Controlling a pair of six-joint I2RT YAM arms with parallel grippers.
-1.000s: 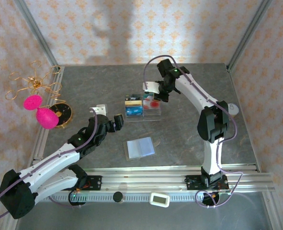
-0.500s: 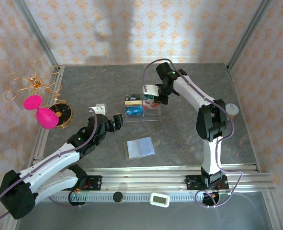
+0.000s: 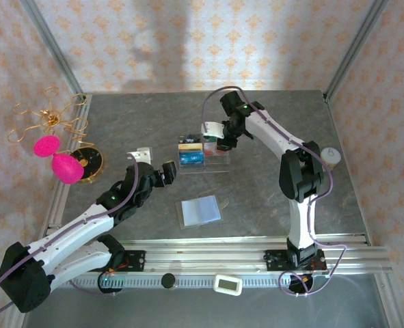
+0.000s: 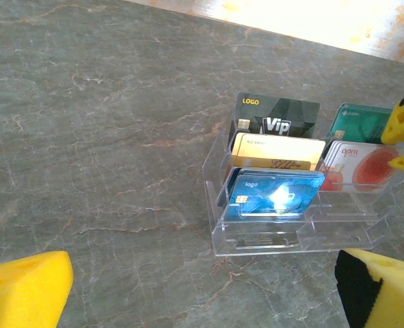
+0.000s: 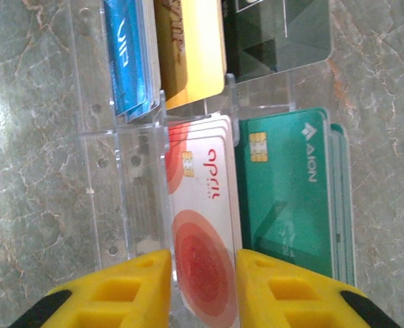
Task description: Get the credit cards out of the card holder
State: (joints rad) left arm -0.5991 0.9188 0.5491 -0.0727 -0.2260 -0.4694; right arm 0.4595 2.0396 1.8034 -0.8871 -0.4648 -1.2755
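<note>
The card holder (image 3: 200, 210) lies unfolded on the table, pale lining up, in front of both arms. The credit cards stand in a clear acrylic tray (image 3: 203, 164): a blue card (image 4: 273, 195) in front, with gold and black ones behind. A pale card with red blotches (image 5: 202, 225) stands beside a green one (image 5: 290, 184). My right gripper (image 5: 203, 287) hangs over the tray, its yellow fingers parted to either side of the pale card's top. My left gripper (image 4: 202, 301) is open wide over bare table just short of the tray.
Two pink balloon shapes (image 3: 58, 160), a gold wire ornament (image 3: 48, 119) and a gold disc (image 3: 91, 161) sit at the left edge. A small white round object (image 3: 331, 156) is at the right. An aluminium rail (image 3: 256, 256) runs along the near edge.
My right gripper has shifted slightly left and down over the tray, and its fingers have parted. The left arm has not moved.
</note>
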